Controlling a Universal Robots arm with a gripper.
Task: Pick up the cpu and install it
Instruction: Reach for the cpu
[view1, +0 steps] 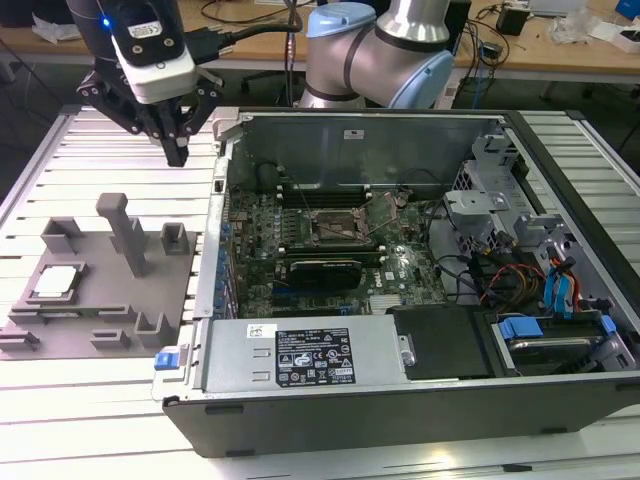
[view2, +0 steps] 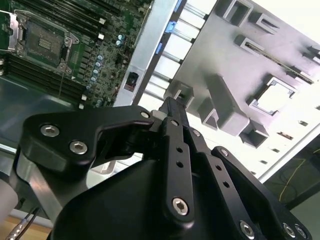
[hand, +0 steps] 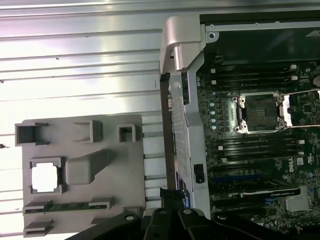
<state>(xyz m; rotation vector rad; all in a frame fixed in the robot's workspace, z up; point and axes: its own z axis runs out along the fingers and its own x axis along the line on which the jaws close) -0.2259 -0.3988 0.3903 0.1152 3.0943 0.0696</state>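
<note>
One wide slatted table (view1: 80, 420) carries the lot. The open computer case (view1: 420, 405) takes up most of it, lid off, with the motherboard (view1: 390, 265) bare inside. Just beside the case, toward the table's edge at the exterior view's left, lies the grey tray (view1: 105, 285).

Up high hangs the gripper (view1: 180, 152), above the tray's corner nearest the case. Its fingers are pressed together with nothing between them, so it's an empty claw, well clear of everything below.

Down on the board the socket (hand: 261, 112) stands with its metal frame swung up, ready to receive.

And the prize: the cpu (hand: 44, 176) sits flat in its square recess near the tray's edge farthest from the case, silvery top up and untouched. So the pick has not begun.

As I read it, reaching for the chip well means spreading the fingers wide enough to clear it, squaring them to two opposite sides, and centring over the recess before any descent. The tall post (view1: 125, 232) on the tray stands between claw and chip, so stay above it. Thin part, shallow pocket: a light, level grip on the edges seems the safe call.
</note>
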